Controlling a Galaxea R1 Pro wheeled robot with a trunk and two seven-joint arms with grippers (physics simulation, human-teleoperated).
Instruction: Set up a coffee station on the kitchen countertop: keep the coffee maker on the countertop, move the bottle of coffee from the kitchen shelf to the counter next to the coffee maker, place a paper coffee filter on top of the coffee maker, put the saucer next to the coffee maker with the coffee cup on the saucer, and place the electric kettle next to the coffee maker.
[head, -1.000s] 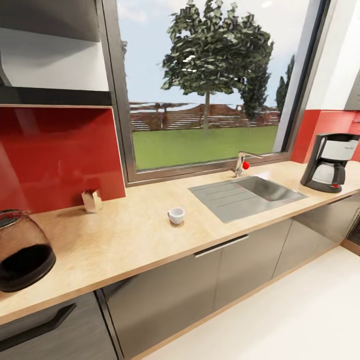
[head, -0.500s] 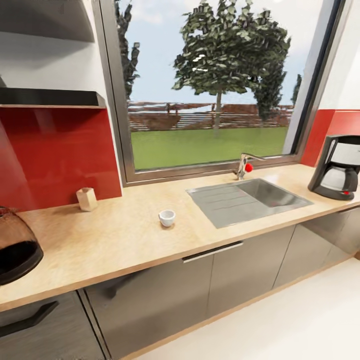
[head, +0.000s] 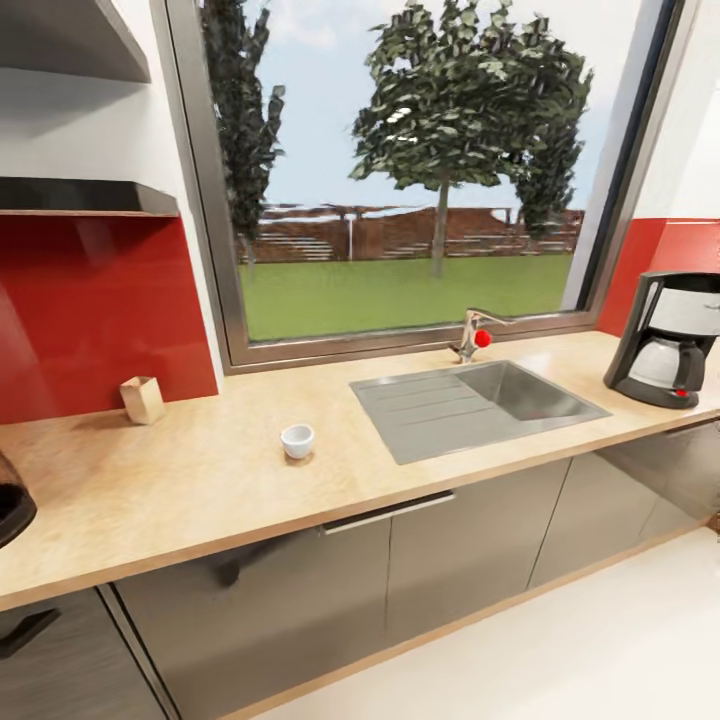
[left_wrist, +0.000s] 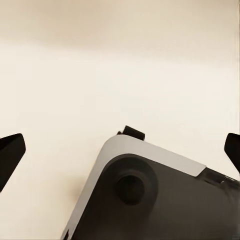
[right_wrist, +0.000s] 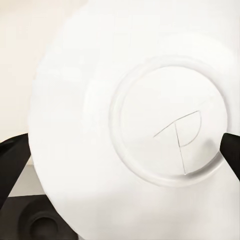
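From the head camera I see the countertop (head: 200, 480) running the width of the view under a big window (head: 400, 170), with a steel sink (head: 480, 398) set into it and a tap (head: 470, 335) behind. The coffee maker (head: 665, 340) stands at the far right end of the counter, against the red backsplash (head: 90, 310). The coffee cup (head: 297, 441) sits upright on the bare worktop, well apart from the coffee maker, left of the sink. A small tan cone-like object (head: 142, 400) stands near the backsplash further left, and I cannot tell for sure what it is. The dark edge of the electric kettle (head: 12, 505) shows at the far left. In my right wrist camera, the saucer (right_wrist: 130, 125) lies between the right gripper (right_wrist: 120, 155) fingertips (right_wrist: 10, 165), which look closed onto its rim. My left gripper (left_wrist: 120, 152) has its fingers (left_wrist: 10, 155) spread wide with nothing between them, over pale floor and part of the robot's base (left_wrist: 150, 195).
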